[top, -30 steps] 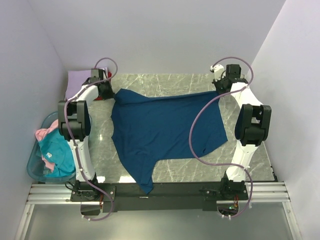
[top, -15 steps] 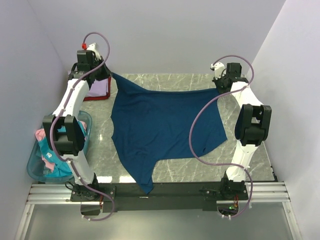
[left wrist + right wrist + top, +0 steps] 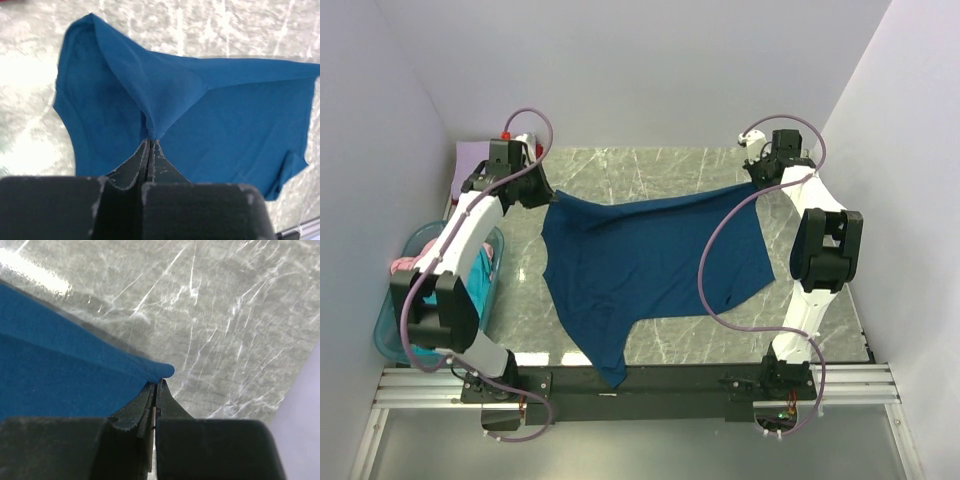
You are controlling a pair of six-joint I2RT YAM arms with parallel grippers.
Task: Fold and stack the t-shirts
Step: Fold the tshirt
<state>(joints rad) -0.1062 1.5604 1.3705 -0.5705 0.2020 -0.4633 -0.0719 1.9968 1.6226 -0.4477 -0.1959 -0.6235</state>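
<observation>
The left jaws and right jaws each pinch the blue shirt's [image 3: 650, 260] far edge. You have no fold yet. More shirts [image 3: 486, 280] wait in the basket [image 3: 420, 237] beside the tabletop's [image 3: 670, 345] left edge.

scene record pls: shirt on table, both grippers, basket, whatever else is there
shirt: dark blue t-shirt, spread on table, one end reaching the near edge
left gripper: shut on shirt's far-left edge, cloth lifted into a peak
right gripper: shut on shirt's far-right edge
basket: left of table, holds teal shirt and pink shirt
lavender shirt: far-left corner
</observation>
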